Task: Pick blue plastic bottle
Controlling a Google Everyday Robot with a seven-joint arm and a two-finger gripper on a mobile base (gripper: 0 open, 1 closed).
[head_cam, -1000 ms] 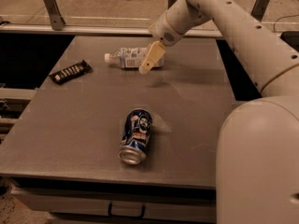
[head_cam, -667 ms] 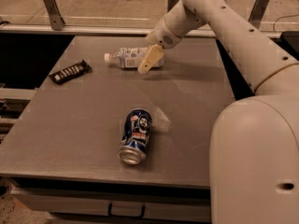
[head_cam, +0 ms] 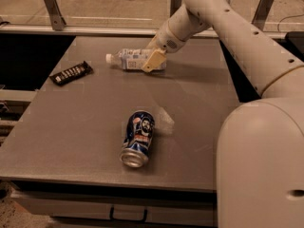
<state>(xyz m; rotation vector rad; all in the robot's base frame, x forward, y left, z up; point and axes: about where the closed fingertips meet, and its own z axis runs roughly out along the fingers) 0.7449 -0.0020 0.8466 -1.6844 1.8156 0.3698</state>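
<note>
While my gripper [head_cam: 153,61] sits low against the base end of the blue plastic bottle [head_cam: 130,60], which lies on its side on the grey table [head_cam: 204,113] with its white cap at the opposite end, I judge this the grasping step, though I cannot tell whether I have it clamped. Next I need a sure hold across its round body, which may roll, then a straight lift. Well nearer the camera than the bottle lies a blue can [head_cam: 137,138], a black wrapper [head_cam: 71,72] lies off its cap side, and beyond it runs a metal rail [head_cam: 95,29].
</note>
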